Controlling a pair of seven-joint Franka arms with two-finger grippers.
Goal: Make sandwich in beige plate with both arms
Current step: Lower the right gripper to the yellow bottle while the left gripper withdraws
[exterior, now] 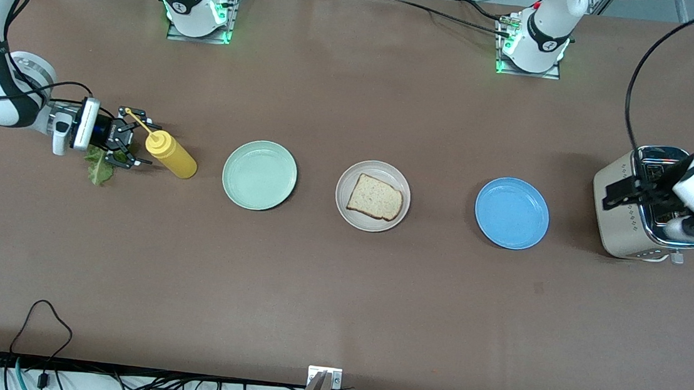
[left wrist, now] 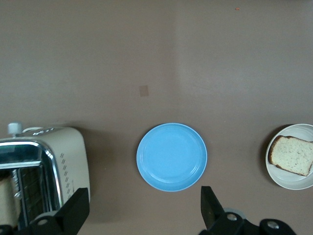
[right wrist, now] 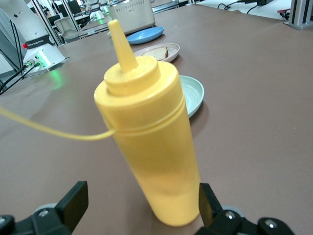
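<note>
On the counter (exterior: pixel 339 282) the beige plate (exterior: pixel 372 196) stands between a mint-green plate (exterior: pixel 259 175) and a blue plate (exterior: pixel 512 213), with one toast slice (exterior: pixel 375 197) lying in it. My right claw (exterior: pixel 132 138) is open, low beside a yellow squeeze bottle (exterior: pixel 171 154), near a lettuce leaf (exterior: pixel 98 166). My left claw (exterior: pixel 633 193) is open above the toaster (exterior: pixel 619 212).

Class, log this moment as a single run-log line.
left gripper: open, over toaster | right gripper: open, at mustard bottle, above lettuce | beige plate: one toast slice
</note>
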